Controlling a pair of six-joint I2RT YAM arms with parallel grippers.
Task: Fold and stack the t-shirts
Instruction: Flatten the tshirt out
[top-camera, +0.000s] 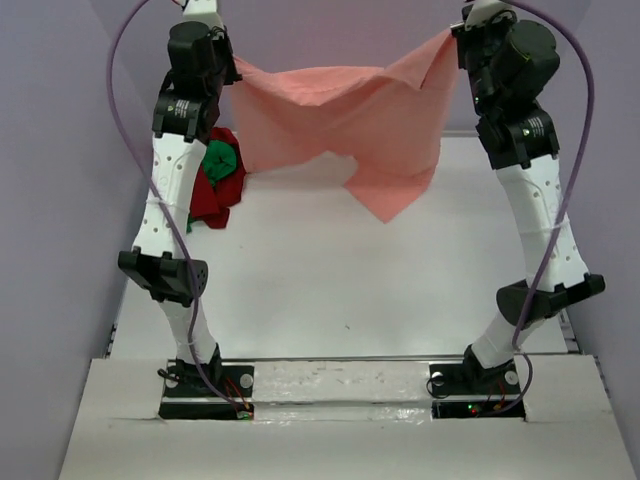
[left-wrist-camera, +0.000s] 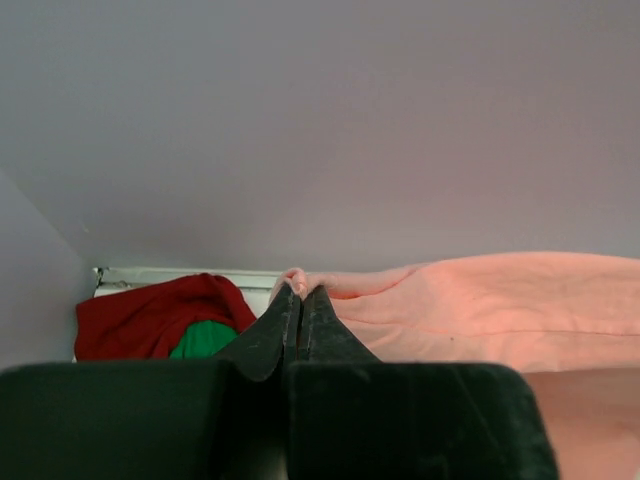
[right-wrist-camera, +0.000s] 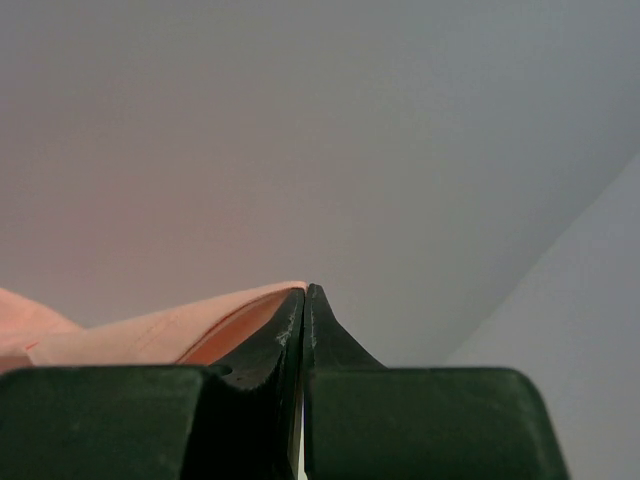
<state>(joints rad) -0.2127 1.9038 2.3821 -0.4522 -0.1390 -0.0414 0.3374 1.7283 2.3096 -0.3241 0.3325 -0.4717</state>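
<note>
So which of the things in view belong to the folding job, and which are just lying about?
Job: salmon-pink t-shirt, held up between left gripper and right gripper; dark red t-shirt and green t-shirt, bunched together far left.
Lying about: no stray items visible; only the table and the arms' purple cables.

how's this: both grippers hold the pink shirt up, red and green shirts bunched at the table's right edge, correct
Wrong edge: the top view shows the red shirt and green shirt at the left edge. The rest holds.
</note>
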